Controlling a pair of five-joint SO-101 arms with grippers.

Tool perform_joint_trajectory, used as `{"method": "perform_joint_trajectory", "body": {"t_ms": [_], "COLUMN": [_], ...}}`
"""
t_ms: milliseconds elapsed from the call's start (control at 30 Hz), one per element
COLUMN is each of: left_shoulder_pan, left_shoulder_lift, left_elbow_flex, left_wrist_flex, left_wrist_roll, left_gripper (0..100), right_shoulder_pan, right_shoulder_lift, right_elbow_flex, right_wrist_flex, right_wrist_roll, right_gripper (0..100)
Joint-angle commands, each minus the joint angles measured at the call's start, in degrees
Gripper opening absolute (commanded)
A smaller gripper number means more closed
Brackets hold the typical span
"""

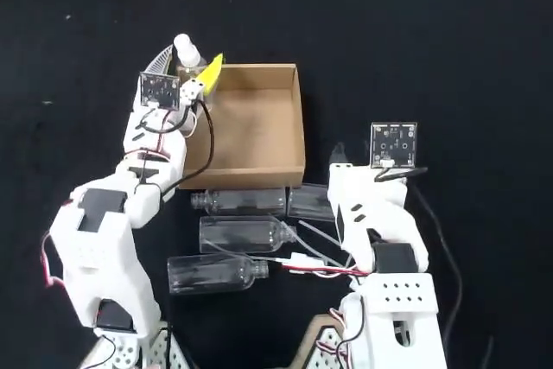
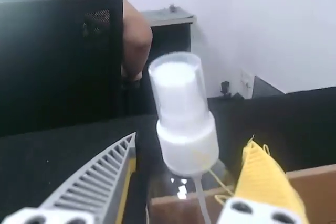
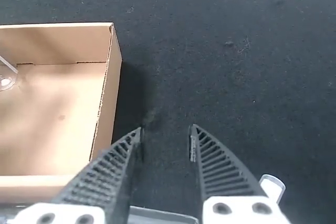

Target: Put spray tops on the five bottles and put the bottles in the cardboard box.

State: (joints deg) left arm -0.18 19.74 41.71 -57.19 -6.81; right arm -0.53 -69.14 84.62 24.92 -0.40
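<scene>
1. Standing at the far left corner of the cardboard box [image 1: 301, 127], a clear bottle [image 2: 184, 190] already carries its white spray top [image 2: 181, 108]. It sits within the left gripper [image 1: 195, 56], and I cannot tell whether that gripper is clamped on it or has let go.
2. Right gripper [image 3: 166, 128]: partly open and empty, low over the black table [image 1: 449, 58], just outside the box wall.
3. Four uncapped bottles [image 1: 246, 233] lie on their sides near the box's near wall, one of them partly under the right arm. Most of the task is therefore not yet done.
4. Hazard, placement: I cannot confirm that the bottle's base is fully inside the corner and not perched on the rim. If it is let go over the rim, I judge it would topple onto the table or fall flat in the box.
5. Hazard, withdrawal: if the grip is on when I pull the left arm back, the bottle would come with it. It could also drag the light box across the table, or knock the spray top askew against the wall.
6. Hazard, right side: the lying bottles are round and will probably roll. A careless sweep of the right arm could scatter them out of reach.
</scene>
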Motion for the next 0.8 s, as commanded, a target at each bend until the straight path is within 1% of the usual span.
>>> {"method": "perform_joint_trajectory", "body": {"t_ms": [0,200,433,767], "left_shoulder_pan": [-0.3,0.1,-1.1,-1.1], "left_shoulder_lift": [-4.7,-8.5,-16.1,-31.6], "left_elbow_flex": [0.0,5.3,11.9,24.7], "left_wrist_flex": [0.9,0.9,0.9,1.0], "left_wrist_roll": [0.1,0.0,0.0,0.0], "left_gripper": [19,19,19,19], "right_shoulder_pan": [0.9,0.9,0.9,0.9], "right_shoulder_lift": [-1.1,-1.1,-1.1,-1.1], "right_elbow_flex": [-0.4,-0.5,-0.5,-0.5], "right_wrist_flex": [-1.4,-1.4,-1.4,-1.4], "right_wrist_roll": [0.4,0.4,0.4,0.4], "right_gripper": [12.7,12.7,12.7,12.7]}}
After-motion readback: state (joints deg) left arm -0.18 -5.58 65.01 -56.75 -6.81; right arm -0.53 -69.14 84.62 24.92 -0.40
